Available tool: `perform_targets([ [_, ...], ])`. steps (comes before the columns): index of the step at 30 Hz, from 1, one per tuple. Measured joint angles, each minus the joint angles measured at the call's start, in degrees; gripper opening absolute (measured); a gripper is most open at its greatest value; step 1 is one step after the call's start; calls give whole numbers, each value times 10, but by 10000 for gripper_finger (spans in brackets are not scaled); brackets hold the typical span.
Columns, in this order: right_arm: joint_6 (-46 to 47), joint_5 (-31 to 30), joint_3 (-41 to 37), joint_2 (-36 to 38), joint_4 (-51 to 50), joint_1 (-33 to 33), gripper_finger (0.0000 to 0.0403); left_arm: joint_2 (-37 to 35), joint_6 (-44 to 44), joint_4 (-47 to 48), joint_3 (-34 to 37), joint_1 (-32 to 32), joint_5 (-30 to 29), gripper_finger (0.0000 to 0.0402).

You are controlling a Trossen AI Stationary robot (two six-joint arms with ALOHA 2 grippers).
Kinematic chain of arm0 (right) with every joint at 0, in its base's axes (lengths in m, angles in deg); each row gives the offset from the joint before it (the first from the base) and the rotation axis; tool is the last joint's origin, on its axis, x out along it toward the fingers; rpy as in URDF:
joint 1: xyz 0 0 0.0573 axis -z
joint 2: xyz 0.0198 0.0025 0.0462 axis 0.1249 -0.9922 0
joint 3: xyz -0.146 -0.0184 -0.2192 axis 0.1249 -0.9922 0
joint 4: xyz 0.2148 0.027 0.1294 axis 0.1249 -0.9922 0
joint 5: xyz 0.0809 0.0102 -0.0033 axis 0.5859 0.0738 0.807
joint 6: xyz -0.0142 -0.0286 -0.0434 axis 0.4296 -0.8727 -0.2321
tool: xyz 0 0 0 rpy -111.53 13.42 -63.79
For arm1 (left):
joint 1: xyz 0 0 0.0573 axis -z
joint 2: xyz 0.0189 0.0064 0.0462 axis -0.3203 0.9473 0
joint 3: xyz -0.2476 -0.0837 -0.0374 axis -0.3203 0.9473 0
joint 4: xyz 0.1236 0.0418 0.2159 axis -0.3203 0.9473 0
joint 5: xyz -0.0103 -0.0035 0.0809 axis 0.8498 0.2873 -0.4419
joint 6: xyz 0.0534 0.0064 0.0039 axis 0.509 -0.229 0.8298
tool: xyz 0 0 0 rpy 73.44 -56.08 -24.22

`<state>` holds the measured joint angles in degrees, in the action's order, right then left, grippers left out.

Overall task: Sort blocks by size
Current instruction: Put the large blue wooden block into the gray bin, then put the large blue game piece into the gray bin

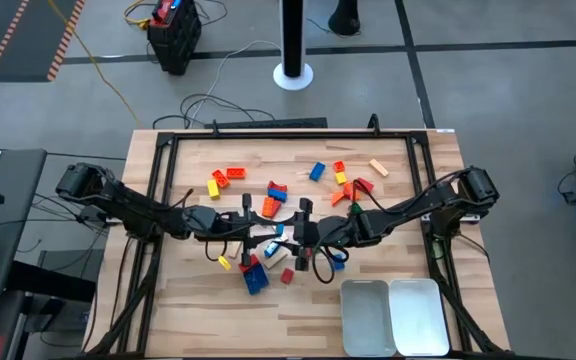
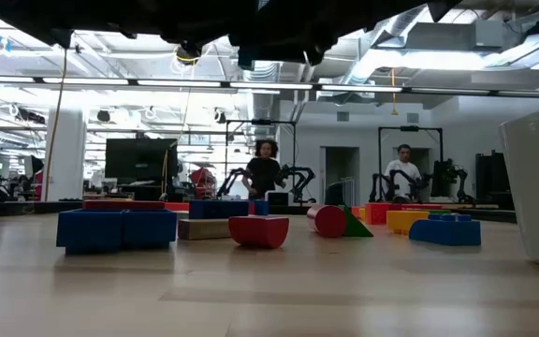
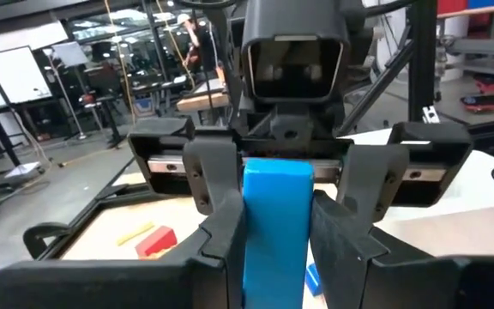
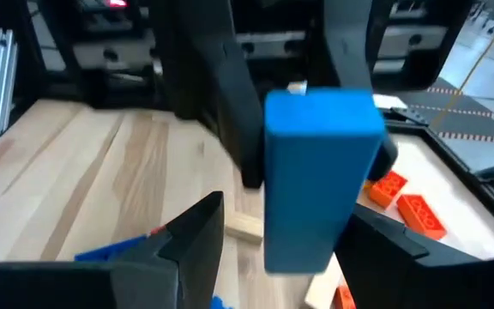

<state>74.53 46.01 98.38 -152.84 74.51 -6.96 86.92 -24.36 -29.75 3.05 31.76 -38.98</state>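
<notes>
Both arms meet over the middle of the table. My left gripper (image 1: pixel 268 230) (image 3: pixel 274 225) is shut on a long light-blue block (image 1: pixel 281 231) (image 3: pixel 277 197) (image 4: pixel 320 172), held above the tabletop. Facing it, my right gripper (image 1: pixel 303 234) (image 4: pixel 288 245) is open, with one finger on each side of the same block and a gap showing beside it. Other blocks lie loose on the table: orange and yellow ones (image 1: pixel 224 180), a red, blue and orange cluster (image 1: pixel 276 196), and a dark blue one (image 1: pixel 255 279) (image 2: pixel 117 227). My left gripper pinches the blue block between its two fingers, on two opposite long sides (image 3: pixel 273 257). The fingers (image 3: pixel 221 245) come level from the table's left side. The block stands on end between them, clear of the table, with its free end toward my right gripper.
Two white trays (image 1: pixel 365 316) (image 1: pixel 419 316) stand side by side at the near right edge. More blocks lie at the far right (image 1: pixel 340 176) (image 1: pixel 378 167) and under the grippers (image 1: pixel 288 275). A black frame rail (image 1: pixel 268 135) borders the table. People stand far behind it.
</notes>
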Motion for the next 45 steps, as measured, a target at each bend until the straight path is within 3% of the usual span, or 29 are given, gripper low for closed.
perform_targets([
  [4,-3,1,0,0,7,0,217,0,-5,0,0,0,0,98],
  [10,-2,0,0,0,-7,0,128,0,-31,3,0,0,2,101],
  [13,-3,0,0,0,-19,0,129,0,-22,6,0,2,2,117],
  [17,13,-9,0,24,-109,-3,129,-1,-14,1,-2,6,-15,160],
  [24,148,-38,0,130,-344,-61,129,-25,-32,81,-2,3,-52,230],
  [31,423,-27,0,209,-574,-191,129,-48,-25,134,-1,3,-53,235],
  [36,564,-25,0,192,-595,-285,129,-48,-25,138,-1,1,-52,227],
  [41,645,-21,-1,128,-598,-327,132,-48,-39,168,-5,-9,-52,224],
  [45,691,-8,-1,94,-609,-334,218,-47,-73,329,-61,-15,-52,224],
])
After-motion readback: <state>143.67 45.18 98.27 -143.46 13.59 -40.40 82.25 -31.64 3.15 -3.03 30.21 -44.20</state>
